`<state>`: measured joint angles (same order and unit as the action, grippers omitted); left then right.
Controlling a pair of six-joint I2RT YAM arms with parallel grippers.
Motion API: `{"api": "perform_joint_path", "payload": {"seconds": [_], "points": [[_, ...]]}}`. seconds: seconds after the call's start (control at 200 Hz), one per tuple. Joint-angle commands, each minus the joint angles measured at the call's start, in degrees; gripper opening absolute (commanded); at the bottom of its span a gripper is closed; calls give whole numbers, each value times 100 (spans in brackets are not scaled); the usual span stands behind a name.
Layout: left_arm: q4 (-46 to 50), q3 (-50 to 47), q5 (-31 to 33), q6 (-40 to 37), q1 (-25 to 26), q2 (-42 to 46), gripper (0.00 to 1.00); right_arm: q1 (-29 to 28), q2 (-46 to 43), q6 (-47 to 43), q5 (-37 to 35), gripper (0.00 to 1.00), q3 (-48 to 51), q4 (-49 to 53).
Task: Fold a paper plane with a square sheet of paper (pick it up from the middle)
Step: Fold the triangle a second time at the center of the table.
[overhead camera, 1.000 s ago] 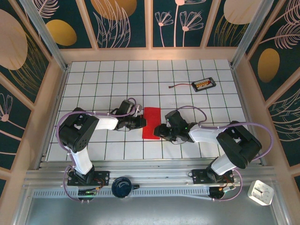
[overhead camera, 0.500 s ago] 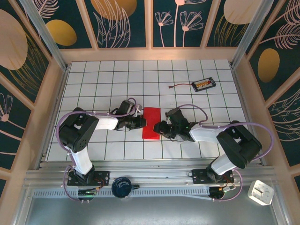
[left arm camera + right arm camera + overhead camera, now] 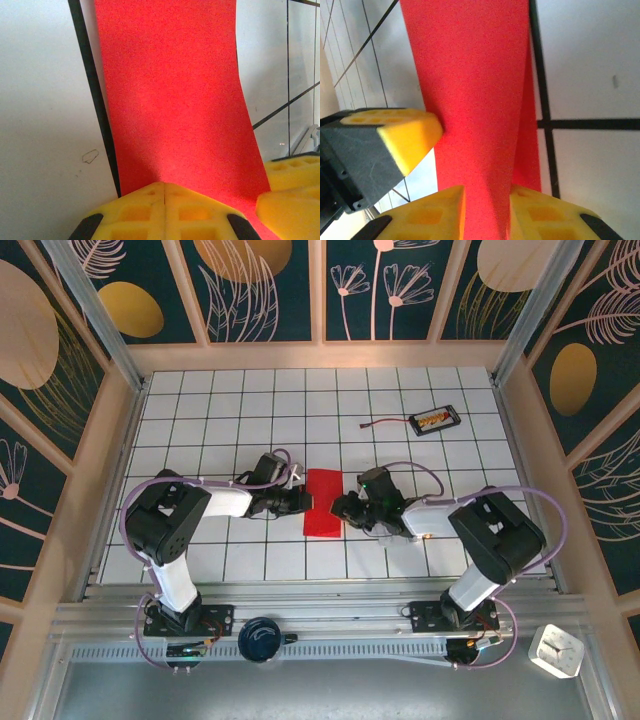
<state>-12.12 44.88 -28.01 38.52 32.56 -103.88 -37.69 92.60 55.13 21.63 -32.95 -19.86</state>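
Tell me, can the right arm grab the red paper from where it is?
Probably yes. The right fingers sit one on each side of the red paper, a little apart, with nothing else in between. The left fingers rest shut on top of it near its opposite edge, which should hold it steady.

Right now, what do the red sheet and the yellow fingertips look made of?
Red sheet: thin paper, matte, finely grainy; it curves and takes a fold. Yellow fingertips: probably moulded or printed plastic, matte, with square recessed pockets; could be firm rubber.
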Motion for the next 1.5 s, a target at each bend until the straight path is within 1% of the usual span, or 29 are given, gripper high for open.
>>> {"api": "perform_joint_path", "payload": {"seconds": [0.0, 0.235, 0.37, 0.43, 0.465, 0.56, 0.606, 0.681, 0.771, 0.876, 0.961, 1.016, 1.141, 1.206, 1.351, 1.496], "points": [[315, -50, 48, -149, 2, -247, 1, 130, 172, 53, 166, 25, -92, -369], [376, 31, 41, -173, 5, -291, 1, 404, 404, -9, 371, 21, -221, -571], [377, 72, 42, -165, -1, -275, 3, 462, 461, -4, 447, 14, -263, -622], [348, 96, 37, -170, 4, -225, 7, 473, 470, 42, 448, 11, -282, -607], [313, 104, 28, -161, 6, -176, 11, 481, 469, 79, 456, 9, -291, -599], [98, 63, 0, -185, 5, 62, 27, 503, 469, 285, 498, 6, -283, -580], [-126, -35, -2, -194, 11, 231, 33, 517, 467, 396, 524, 5, -290, -550], [-552, -296, 26, -275, 43, 533, 39, 535, 478, 575, 587, 3, -299, -489], [-954, -669, 417, -607, 222, 1181, 44, 565, 503, 778, 681, 2, -309, -449], [-1343, -1179, 1010, -1035, 589, 1862, 51, 596, 529, 926, 759, 2, -351, -393], [-1397, -1456, 1436, -1428, 891, 2264, 56, 603, 533, 972, 799, 2, -404, -326], [-1297, -1509, 1760, -1719, 1159, 2374, 60, 603, 564, 973, 816, 2, -431, -276], [-1059, -1383, 2569, -2323, 1908, 2180, 63, 603, 619, 948, 861, 1, -501, -177], [-1063, -1329, 2980, -2491, 2189, 2030, 64, 598, 644, 927, 865, 1, -519, -155], [-1027, -1113, 3640, -2873, 2646, 1675, 66, 602, 670, 971, 869, 1, -501, -220], [-912, -840, 3938, -3066, 2856, 1272, 67, 601, 706, 964, 887, 1, -520, -216]]}}
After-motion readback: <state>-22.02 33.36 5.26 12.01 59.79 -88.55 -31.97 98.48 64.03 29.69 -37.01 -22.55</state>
